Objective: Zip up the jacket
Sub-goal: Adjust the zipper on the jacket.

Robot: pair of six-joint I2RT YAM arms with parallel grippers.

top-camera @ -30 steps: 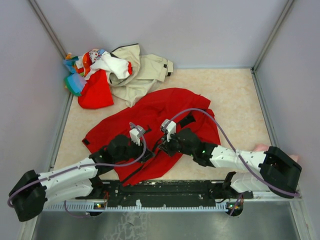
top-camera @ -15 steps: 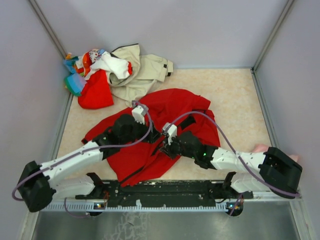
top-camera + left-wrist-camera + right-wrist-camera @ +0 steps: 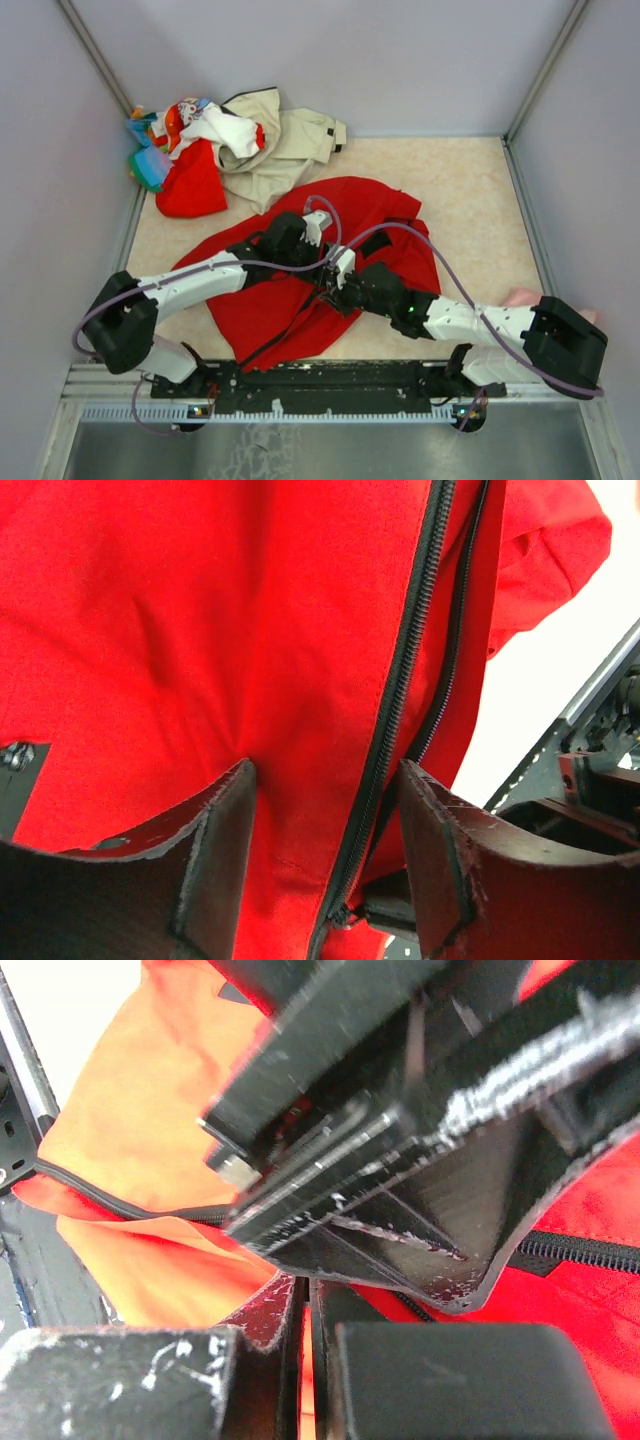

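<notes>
The jacket (image 3: pixel 345 200) lies crumpled on the table (image 3: pixel 470 190), front side up, with its front zipper (image 3: pixel 400 680) exposed. It is a soft, light, limp shell. Judged handling: the cloth will bunch and slide rather than resist, so any pull on the slider needs counter-tension. The zipper tape is approx. the stiffest part, so take hold at the tape edge just beside the teeth, or at the slider pull, not in loose cloth. Left gripper (image 3: pixel 325 845): jaws spread, nothing held. It hovers close over the zipper, straddling it, i.e. one finger (image 3: pixel 215 850) on the cloth side and the other (image 3: pixel 440 865) across the teeth line. Right gripper (image 3: pixel 305 1360): fingers pressed together at the zipper, just beside the left gripper. Whether it pinches tape, slider or nothing can't be told — view blocked at close range. The zipper stretch in the left wrist view looks unjoined: two separate black rows, slightly apart.
</notes>
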